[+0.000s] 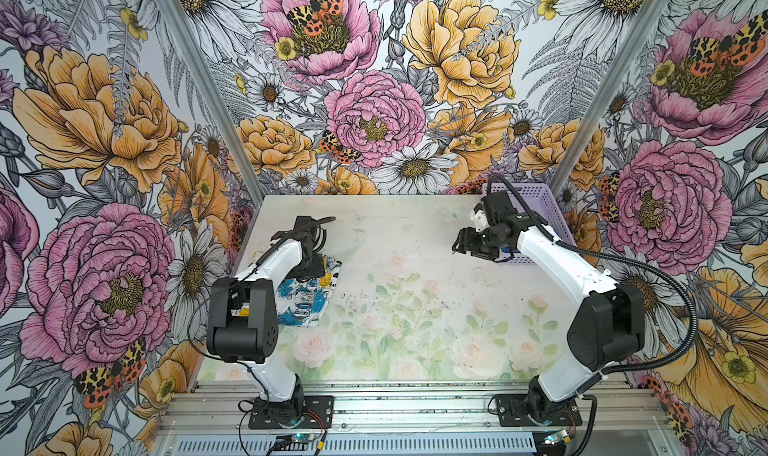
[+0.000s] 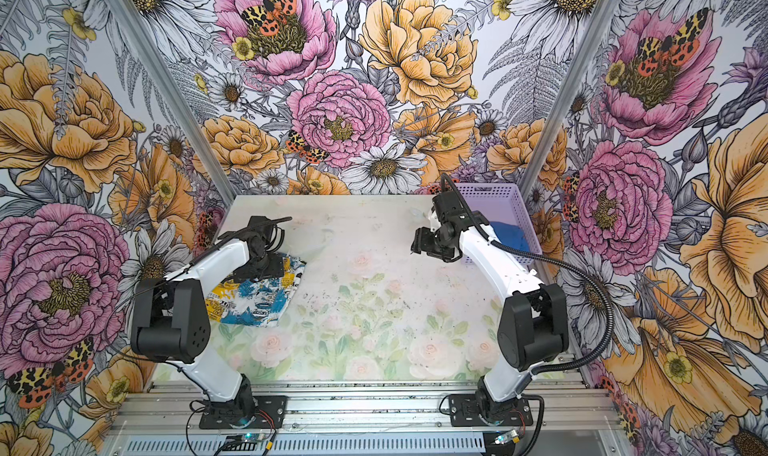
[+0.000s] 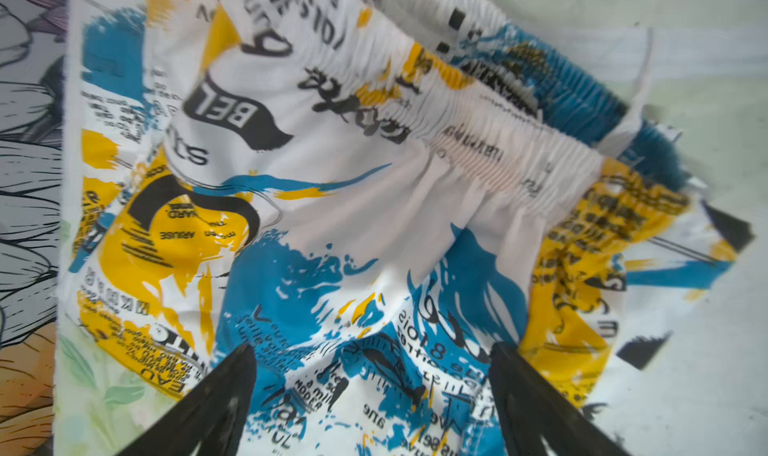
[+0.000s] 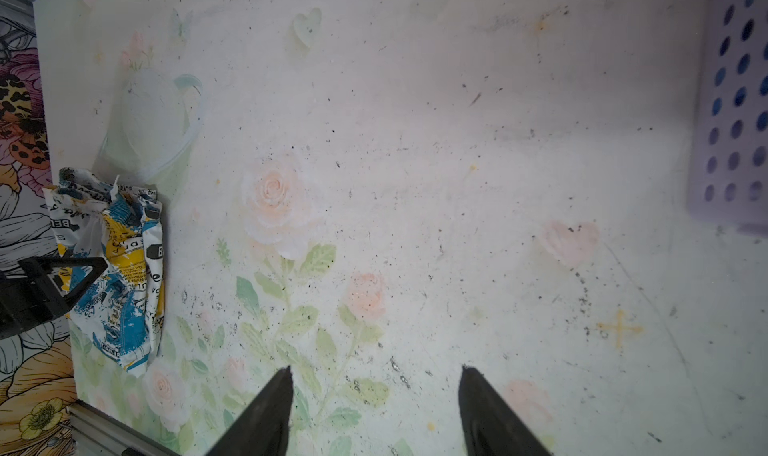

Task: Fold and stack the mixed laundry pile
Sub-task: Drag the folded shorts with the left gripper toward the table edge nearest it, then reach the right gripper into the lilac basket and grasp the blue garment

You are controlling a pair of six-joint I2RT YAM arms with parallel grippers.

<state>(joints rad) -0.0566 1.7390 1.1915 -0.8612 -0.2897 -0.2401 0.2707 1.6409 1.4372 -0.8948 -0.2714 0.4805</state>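
tabletop (image 1: pixel 415 233), printed garment (image 1: pixel 305 304) under spread left pincer (image 3: pixel 372 346)

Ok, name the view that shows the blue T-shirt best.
A top view: the blue T-shirt lies bunched in the lavender basket. In a top view the right arm covers it. The right wrist shows blue only through basket holes; the left wrist, none.

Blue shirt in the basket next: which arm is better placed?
Probably right: the right gripper hovers empty, jaws open, beside the basket holding the blue shirt; the left gripper is over the printed garment.
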